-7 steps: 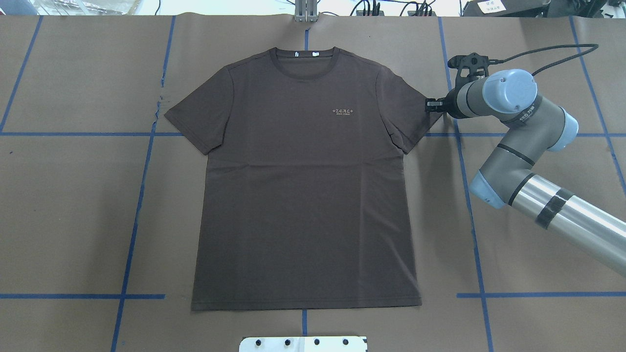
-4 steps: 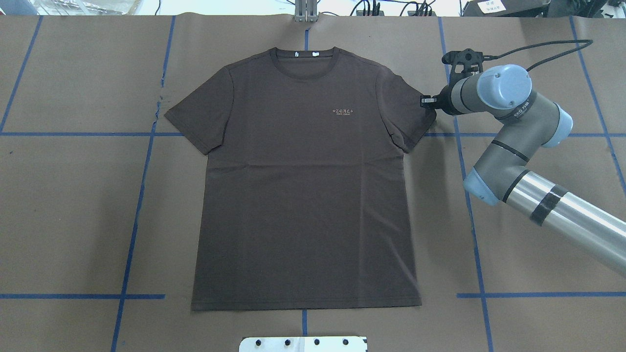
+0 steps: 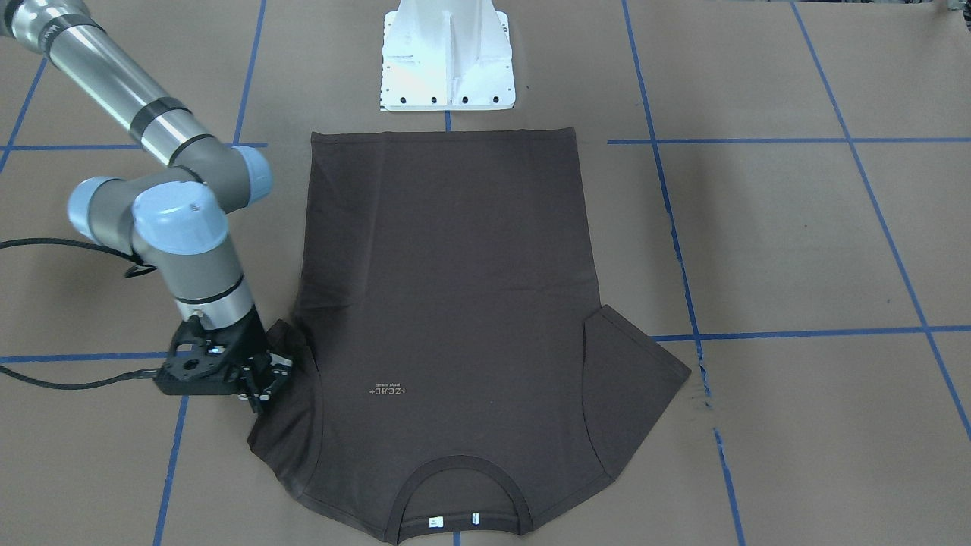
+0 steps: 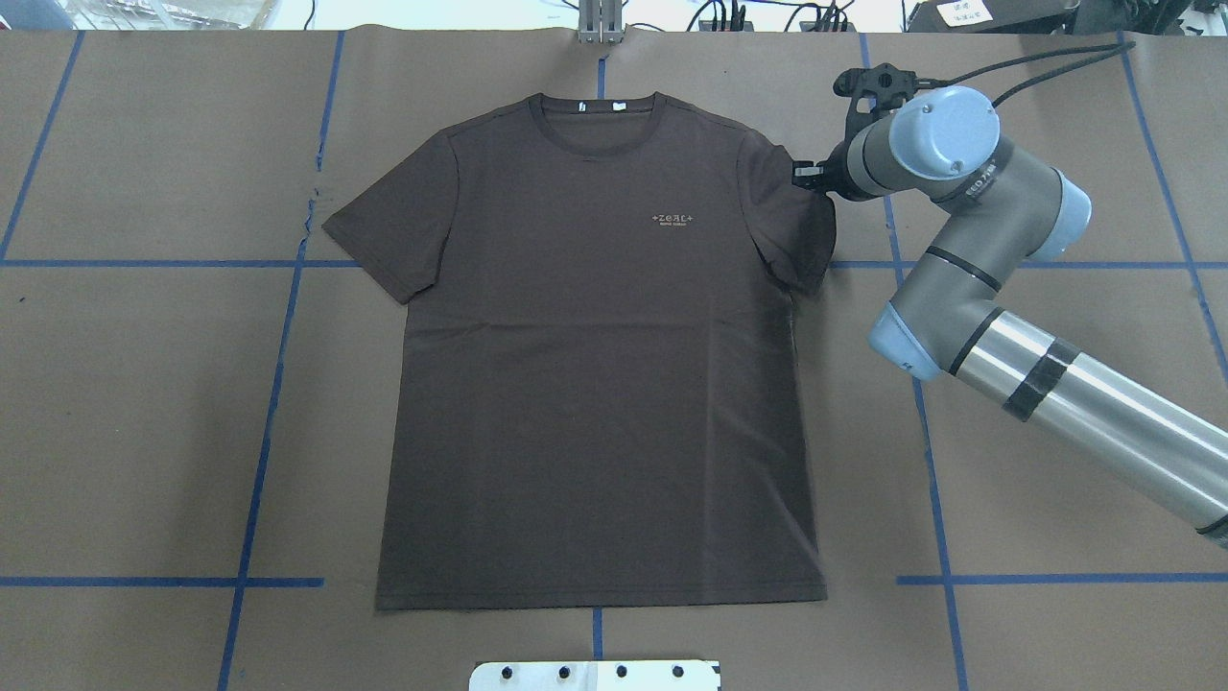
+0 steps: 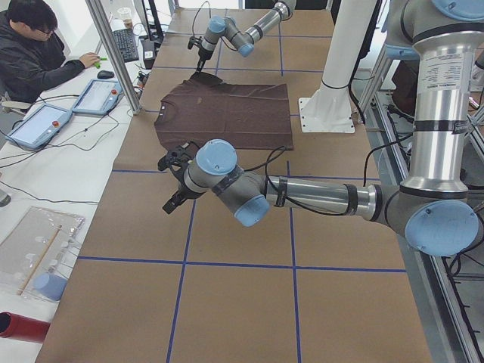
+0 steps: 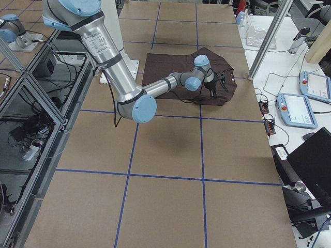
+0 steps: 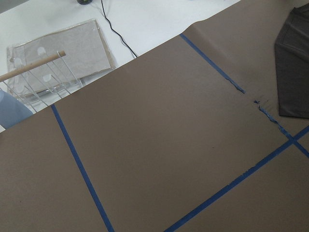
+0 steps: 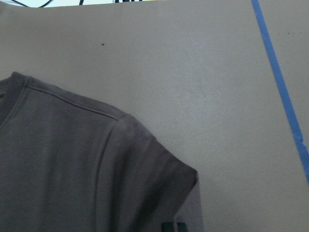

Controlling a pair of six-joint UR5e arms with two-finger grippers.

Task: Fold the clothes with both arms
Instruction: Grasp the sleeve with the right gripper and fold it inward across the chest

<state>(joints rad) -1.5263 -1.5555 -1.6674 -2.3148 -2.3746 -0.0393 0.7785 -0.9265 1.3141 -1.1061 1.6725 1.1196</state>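
- right gripper (image 4: 802,176) clamped on the hem of the near sleeve (image 4: 804,240) of the T-shirt (image 4: 595,384); jaws together on the cloth
- since a second ago it has moved inward and toward the collar (image 4: 597,125), dragging the sleeve tip with it; the sleeve is now bunched and turned in under the tool
- rest of the shirt lies flat beyond the tool, unchanged
- left gripper (image 5: 172,203) over bare brown paper (image 5: 242,302), well apart from the shirt; its jaws are open

robotics lab, paper-covered table (image 4: 144,432) with blue tape grid (image 4: 144,582), aluminium framing (image 5: 112,53), teach pendants (image 5: 97,97), person (image 5: 34,57) at keyboard (image 5: 125,44)
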